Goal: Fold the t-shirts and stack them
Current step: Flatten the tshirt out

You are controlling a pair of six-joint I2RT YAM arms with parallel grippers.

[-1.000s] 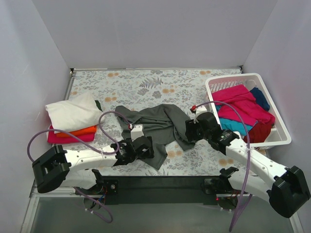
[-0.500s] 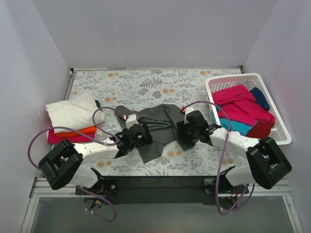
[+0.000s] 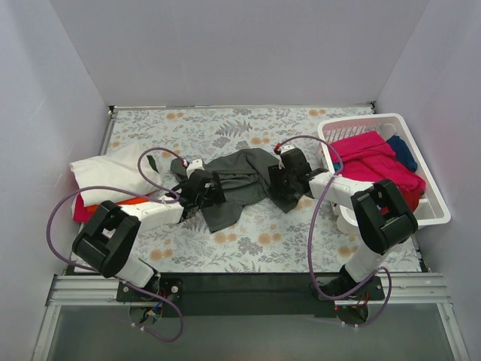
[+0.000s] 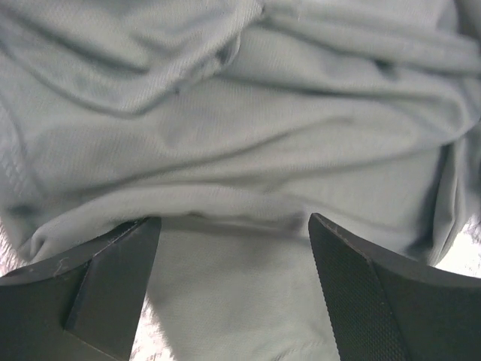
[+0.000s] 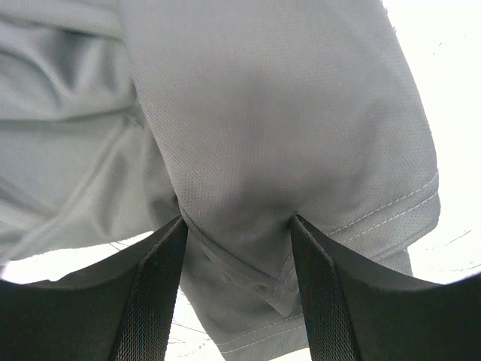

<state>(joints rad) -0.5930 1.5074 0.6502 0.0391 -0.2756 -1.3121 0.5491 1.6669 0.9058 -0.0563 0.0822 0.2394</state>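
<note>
The dark grey t-shirt lies crumpled in the middle of the floral table. My left gripper rests on its left side. In the left wrist view the left gripper is wide open, with grey cloth lying between and beyond the fingertips. My right gripper is at the shirt's right side. In the right wrist view the right gripper is partly open, with a hemmed fold of the grey shirt between the fingers, touching both. Folded white, orange and magenta t-shirts are stacked at the left.
A white slatted basket stands at the right, holding pink, navy and maroon shirts. Grey walls close in the left, back and right sides. Cables loop over both arms.
Both arms have reached farther from the near edge and closed in on the grey shirt. The shirt has bunched up and shifted toward the back; its near flap has drawn in.
</note>
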